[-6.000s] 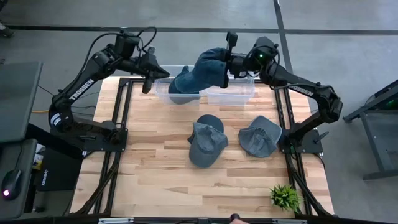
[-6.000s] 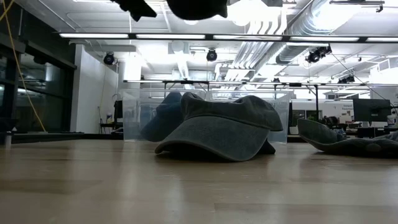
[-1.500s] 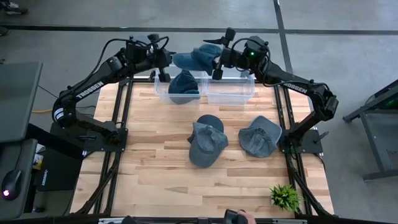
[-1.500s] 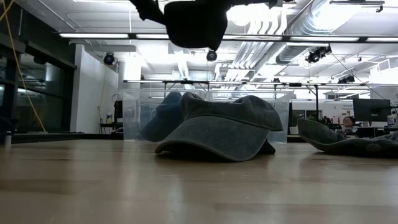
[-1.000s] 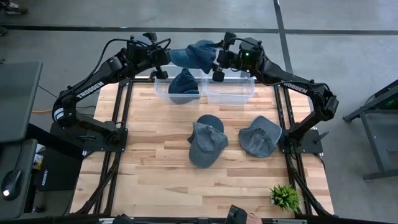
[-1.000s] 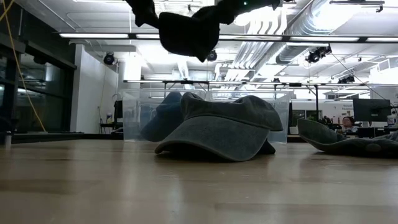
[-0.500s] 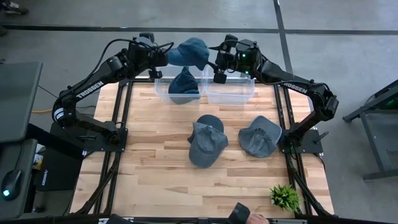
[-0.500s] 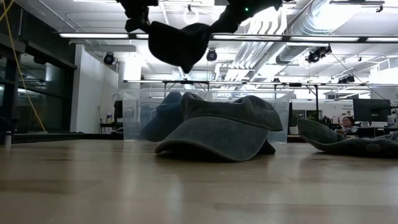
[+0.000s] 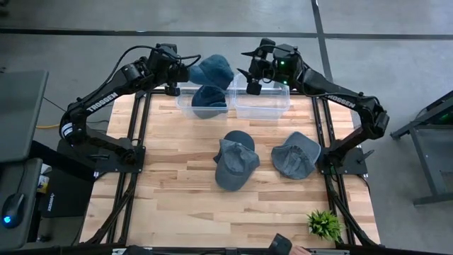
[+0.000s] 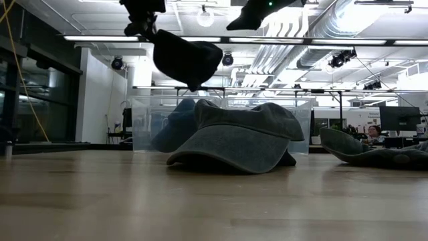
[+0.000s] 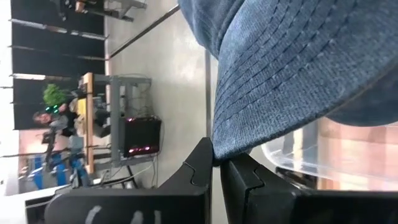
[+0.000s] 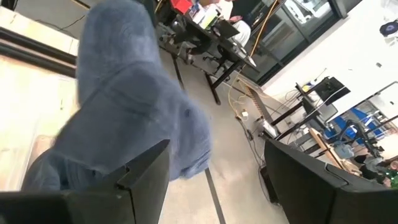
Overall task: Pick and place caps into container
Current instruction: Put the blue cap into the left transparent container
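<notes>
A dark blue cap [image 9: 213, 69] hangs in the air over the far left part of the clear container [image 9: 262, 108], with my left gripper [image 9: 177, 71] shut on it; in the low view the cap [image 10: 188, 59] droops below that gripper. My right gripper [image 9: 245, 64] stands open just right of the cap, apart from it, and its wrist view shows the cap [image 12: 127, 115] beyond its spread fingers. Another blue cap [image 9: 209, 99] lies inside the container's left half. Two grey caps [image 9: 236, 161] [image 9: 297, 155] rest on the table. My left gripper pinches the edge of the cap's stitched brim [image 11: 225, 144] between its two fingers. The fingers come roughly level from the table's left. The cap is lifted clear, and its crown sags below and to the right of the hold.
The container stands at the table's far edge, and its right half [image 9: 263, 99] shows no cap. A small green plant [image 9: 324, 224] sits at the near right corner. Bare wood lies to the left and near side of the grey caps.
The blue cap, which reached across to my right gripper a second ago, has come away from it. It has swung toward the table's left and now hangs from my left gripper alone. My right gripper has drawn slightly toward the table's right.
</notes>
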Controlling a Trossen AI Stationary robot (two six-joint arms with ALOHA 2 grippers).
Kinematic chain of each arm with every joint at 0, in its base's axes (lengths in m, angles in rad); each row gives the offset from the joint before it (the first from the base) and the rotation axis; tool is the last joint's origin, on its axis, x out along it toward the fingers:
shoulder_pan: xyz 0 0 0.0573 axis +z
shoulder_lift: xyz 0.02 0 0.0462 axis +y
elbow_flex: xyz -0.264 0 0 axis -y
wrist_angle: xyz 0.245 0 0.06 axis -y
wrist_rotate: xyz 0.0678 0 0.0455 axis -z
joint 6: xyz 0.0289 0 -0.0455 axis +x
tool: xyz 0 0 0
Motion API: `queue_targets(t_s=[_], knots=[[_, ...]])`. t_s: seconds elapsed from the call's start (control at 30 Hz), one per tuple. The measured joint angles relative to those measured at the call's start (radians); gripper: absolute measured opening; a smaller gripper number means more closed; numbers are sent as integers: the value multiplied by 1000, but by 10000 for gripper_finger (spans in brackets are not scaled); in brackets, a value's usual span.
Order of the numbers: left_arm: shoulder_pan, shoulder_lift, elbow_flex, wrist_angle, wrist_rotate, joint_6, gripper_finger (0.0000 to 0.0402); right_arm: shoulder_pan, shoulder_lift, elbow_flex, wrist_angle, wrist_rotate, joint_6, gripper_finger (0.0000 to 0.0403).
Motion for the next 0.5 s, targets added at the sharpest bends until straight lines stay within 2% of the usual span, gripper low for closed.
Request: queue_targets(t_s=[0.17,0.33,0.5], knots=[[0,-1,-10,21,25,-2,5,0,-30,0,-25,-8,5,252],[5,-1,-139,138,38,3,5,0,-38,0,-67,-9,8,252],[55,-11,-294,291,42,46,5,0,-38,0,-84,-9,7,252]])
